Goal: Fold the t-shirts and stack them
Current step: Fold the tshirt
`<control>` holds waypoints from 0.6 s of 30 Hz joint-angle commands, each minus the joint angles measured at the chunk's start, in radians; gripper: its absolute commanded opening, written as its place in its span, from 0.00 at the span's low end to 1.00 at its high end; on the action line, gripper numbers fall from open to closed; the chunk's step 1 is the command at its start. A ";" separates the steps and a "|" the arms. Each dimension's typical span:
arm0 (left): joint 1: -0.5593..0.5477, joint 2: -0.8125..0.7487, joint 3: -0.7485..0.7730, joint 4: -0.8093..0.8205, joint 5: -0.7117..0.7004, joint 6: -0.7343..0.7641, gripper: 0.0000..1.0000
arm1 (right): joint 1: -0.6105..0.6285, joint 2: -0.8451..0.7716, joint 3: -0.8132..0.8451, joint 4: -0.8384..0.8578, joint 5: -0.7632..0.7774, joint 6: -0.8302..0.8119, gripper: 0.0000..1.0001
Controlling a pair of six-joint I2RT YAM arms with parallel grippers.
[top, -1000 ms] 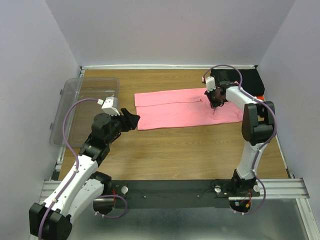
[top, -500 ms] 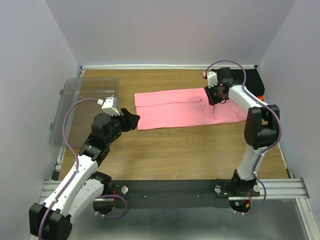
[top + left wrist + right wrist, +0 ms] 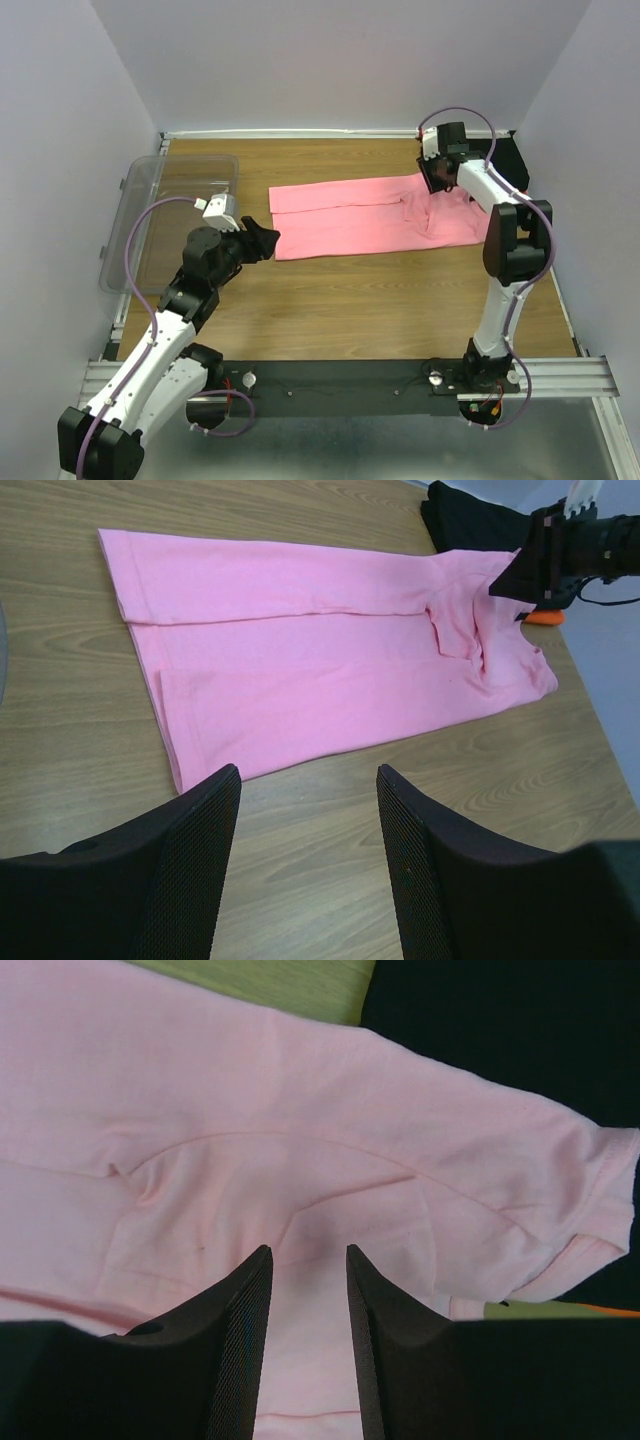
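- The bright pink t-shirt [image 3: 370,215] lies flat across the far middle of the wooden table [image 3: 350,300], narrowed into a long band. Its hem end points left and its collar end points right.
- A sleeve [image 3: 585,1195] at the right end spills onto the black t-shirt [image 3: 508,162], which is bunched in the far right corner. A sliver of the orange-red t-shirt [image 3: 545,618] peeks out beside it.
- The right gripper [image 3: 436,180] has let go. A second ago it was pinched down on the cloth nearer the middle of the right end. Now its fingers are parted with nothing between them, and it has drawn back to the shirt's far edge.
- That release suggests one fold on the collar end has been laid, leaving the band ready for its next fold. No shirt is stacked yet.
- The left gripper [image 3: 265,238] has not moved. It hangs just short of the shirt's near left corner with fingers spread wide and empty.
- A clear plastic tub [image 3: 130,215] sits at the far left, just beside the cloth.
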 commanded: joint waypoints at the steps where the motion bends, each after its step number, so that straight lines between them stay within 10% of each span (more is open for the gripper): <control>1: 0.004 -0.006 -0.011 0.026 0.014 0.012 0.65 | -0.003 0.058 0.051 0.008 0.063 -0.012 0.43; 8: 0.004 0.002 -0.014 0.029 0.017 0.012 0.65 | -0.003 0.094 0.060 0.006 0.083 -0.030 0.42; 18: 0.004 0.006 -0.013 0.030 0.022 0.015 0.65 | -0.006 0.078 0.032 0.006 0.109 -0.046 0.10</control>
